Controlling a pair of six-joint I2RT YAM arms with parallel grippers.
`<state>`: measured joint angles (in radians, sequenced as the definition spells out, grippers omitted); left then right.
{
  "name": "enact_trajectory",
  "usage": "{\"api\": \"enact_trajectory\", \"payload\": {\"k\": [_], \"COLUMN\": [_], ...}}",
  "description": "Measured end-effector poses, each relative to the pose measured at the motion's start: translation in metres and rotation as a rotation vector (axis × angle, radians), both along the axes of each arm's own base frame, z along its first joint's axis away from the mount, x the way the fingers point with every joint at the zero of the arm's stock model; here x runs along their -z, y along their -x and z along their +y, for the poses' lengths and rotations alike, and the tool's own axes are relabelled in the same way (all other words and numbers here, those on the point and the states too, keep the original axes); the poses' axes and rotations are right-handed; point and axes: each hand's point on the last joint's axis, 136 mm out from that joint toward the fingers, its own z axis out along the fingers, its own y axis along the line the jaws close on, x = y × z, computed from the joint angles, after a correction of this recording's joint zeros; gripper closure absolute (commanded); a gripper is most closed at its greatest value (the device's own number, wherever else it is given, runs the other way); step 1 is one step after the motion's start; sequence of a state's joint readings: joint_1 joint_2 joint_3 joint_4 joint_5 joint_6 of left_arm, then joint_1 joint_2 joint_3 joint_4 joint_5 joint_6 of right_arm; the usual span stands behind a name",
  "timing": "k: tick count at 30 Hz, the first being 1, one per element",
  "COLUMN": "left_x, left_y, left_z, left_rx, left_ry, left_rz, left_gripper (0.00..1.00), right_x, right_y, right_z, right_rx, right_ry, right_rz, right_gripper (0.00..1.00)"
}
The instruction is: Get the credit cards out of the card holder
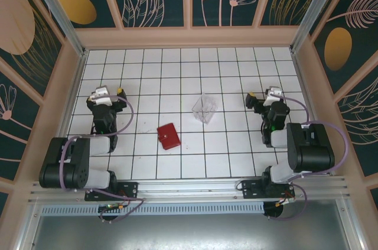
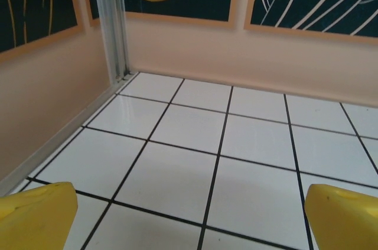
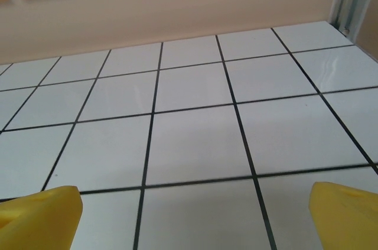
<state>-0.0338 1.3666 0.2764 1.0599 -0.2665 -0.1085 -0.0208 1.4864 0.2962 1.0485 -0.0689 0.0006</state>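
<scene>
Centrally on the white tiled table, the red card holder is seen lying flat, near a clear plastic box. Well apart on either side, the left gripper and right gripper are held wide open, with nothing grasped.

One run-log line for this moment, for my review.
card holder closed on table, ungrasped | left hand open, empty | right hand open, empty | clear box apart from holder

The card holder is red. Under it, the surface is white with black grid lines. The walls beyond it are teal and orange.
</scene>
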Motion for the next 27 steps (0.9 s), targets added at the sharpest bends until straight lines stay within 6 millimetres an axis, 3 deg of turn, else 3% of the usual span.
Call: {"api": "enact_trajectory", "payload": {"k": [6, 13, 16, 19, 22, 27], "left_x": [-0.026, -0.045, -0.048, -0.051, -0.050, -0.038], "left_y": [-0.001, -0.005, -0.006, -0.006, -0.005, 0.002], "left_z": [-0.012, -0.071, -0.099, -0.119, -0.132, -0.142], "left_rx": [0.006, 0.180, 0.284, 0.368, 0.428, 0.469], "left_ry": [0.056, 0.172, 0.245, 0.311, 0.363, 0.401], "left_rz": [0.005, 0.073, 0.127, 0.174, 0.219, 0.291], "left_gripper": [0.04, 0.06, 0.08, 0.08, 0.08, 0.08], "right_x": [-0.034, -0.047, -0.039, -0.025, -0.010, 0.018], "right_y": [-0.024, -0.048, -0.049, -0.035, -0.014, 0.001], "right_z": [0.017, 0.044, 0.069, 0.108, 0.147, 0.180], "right_rx": [-0.039, -0.134, -0.219, -0.335, -0.480, -0.616], "right_ry": [0.020, -0.065, -0.101, -0.107, -0.141, -0.207], "right_rz": [0.018, 0.176, 0.277, 0.387, 0.489, 0.631], "right_gripper": [0.03, 0.15, 0.16, 0.16, 0.17, 0.17]}}
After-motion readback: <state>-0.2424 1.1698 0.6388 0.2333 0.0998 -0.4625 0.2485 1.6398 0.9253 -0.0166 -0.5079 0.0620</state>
